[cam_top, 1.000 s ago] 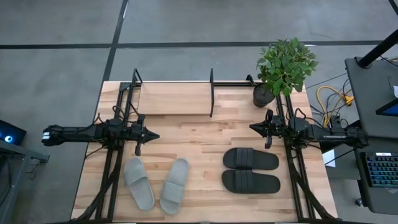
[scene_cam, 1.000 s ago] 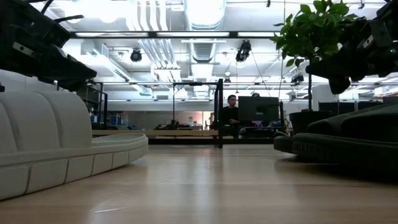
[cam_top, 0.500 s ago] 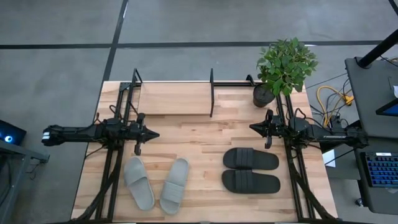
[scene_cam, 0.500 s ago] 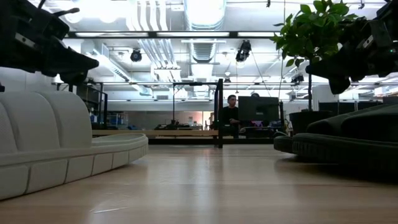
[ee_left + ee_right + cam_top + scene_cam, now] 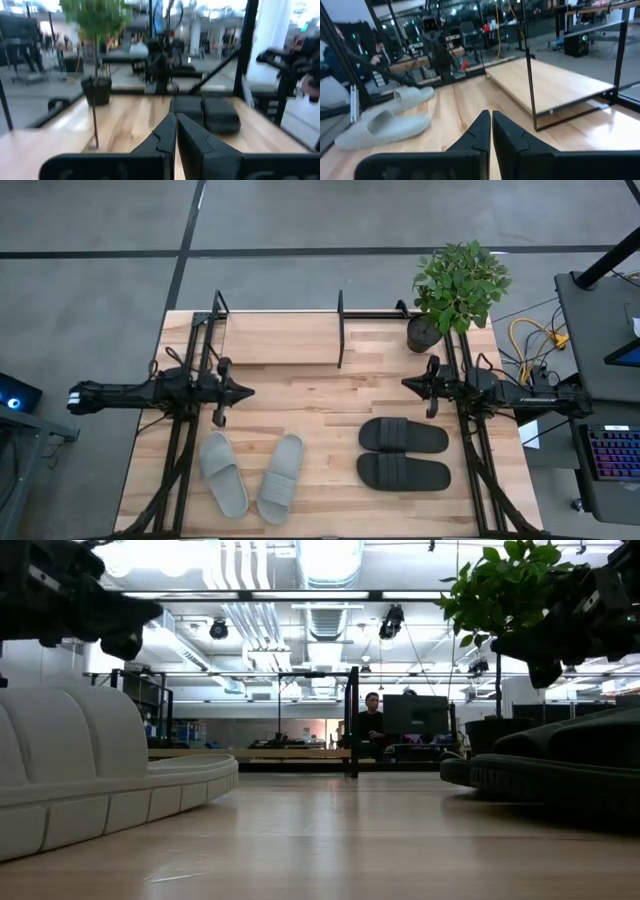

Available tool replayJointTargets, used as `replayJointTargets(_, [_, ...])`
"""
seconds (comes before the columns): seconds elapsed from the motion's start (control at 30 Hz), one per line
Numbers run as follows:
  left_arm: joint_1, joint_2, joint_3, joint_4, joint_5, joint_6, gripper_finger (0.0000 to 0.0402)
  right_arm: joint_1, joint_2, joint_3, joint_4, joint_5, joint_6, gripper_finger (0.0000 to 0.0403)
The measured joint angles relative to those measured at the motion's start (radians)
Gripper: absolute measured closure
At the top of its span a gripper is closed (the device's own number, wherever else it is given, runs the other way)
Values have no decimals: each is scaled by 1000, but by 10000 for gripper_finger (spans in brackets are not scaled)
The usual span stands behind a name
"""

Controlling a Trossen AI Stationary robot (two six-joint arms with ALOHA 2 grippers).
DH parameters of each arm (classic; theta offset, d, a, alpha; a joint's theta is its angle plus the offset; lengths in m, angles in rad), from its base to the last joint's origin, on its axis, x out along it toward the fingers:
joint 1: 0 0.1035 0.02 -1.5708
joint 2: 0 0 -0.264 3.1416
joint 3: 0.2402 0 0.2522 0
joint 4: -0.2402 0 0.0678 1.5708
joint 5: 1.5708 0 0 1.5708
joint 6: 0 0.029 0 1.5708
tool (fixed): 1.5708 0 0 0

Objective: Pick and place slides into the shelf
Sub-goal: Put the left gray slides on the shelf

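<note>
Nothing is shelved yet; the shelf [image 5: 285,338] along the table's far edge stands bare (all four slides remain); the grey-white pair [image 5: 250,473] lies near the front-left corner, the black pair [image 5: 403,453] front-right; left gripper [image 5: 245,393] and right gripper [image 5: 408,386] hover pinched closed, holding nothing.

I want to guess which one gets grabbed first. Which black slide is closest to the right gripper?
The black slide nearer the shelf is closest. It lies just below the right gripper in the high view, while the other black slide sits beyond it, toward the table's front edge.
</note>
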Motion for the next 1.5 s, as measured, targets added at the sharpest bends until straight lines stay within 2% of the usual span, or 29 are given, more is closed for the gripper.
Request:
replayJointTargets(0.17, [1, 33, -16, 296, -45, 51, 402, 0, 0, 0, 118, -9, 1, 394])
replayJointTargets(0.27, [1, 66, -15, 404, 31, 28, 402, 0, 0, 0, 152, -87, -52, 394])
replayJointTargets(0.33, [0, 101, -5, 434, 69, 27, 402, 0, 1, -1, 183, -111, -68, 394])
replayJointTargets(0.43, [0, 165, 25, 454, 69, 32, 402, -1, 13, -1, 299, -146, -6, 394])
replayJointTargets(0.53, [0, 238, 58, 455, 73, 28, 400, 0, 37, -1, 374, -301, -29, 394])
replayJointTargets(0.6, [1, 288, 77, 451, 74, 29, 393, 3, 54, -1, 376, -356, -56, 394])
replayJointTargets(0.83, [1, 461, 197, 457, 102, 78, 318, 4, 157, -1, 383, -313, -110, 388])
replayJointTargets(0.97, [1, 543, 251, 448, 160, 79, 264, 21, 216, 4, 442, -313, -120, 360])
replayJointTargets(1.1, [0, 597, 291, 456, 173, 79, 228, 51, 282, 74, 446, -313, -128, 320])
replayJointTargets(1.33, [0, 629, 339, 464, 173, 77, 212, 109, 435, 276, 436, -321, -97, 274])
replayJointTargets(1.5, [0, 606, 338, 477, 173, 52, 212, 148, 565, 418, 299, -316, -133, 267])
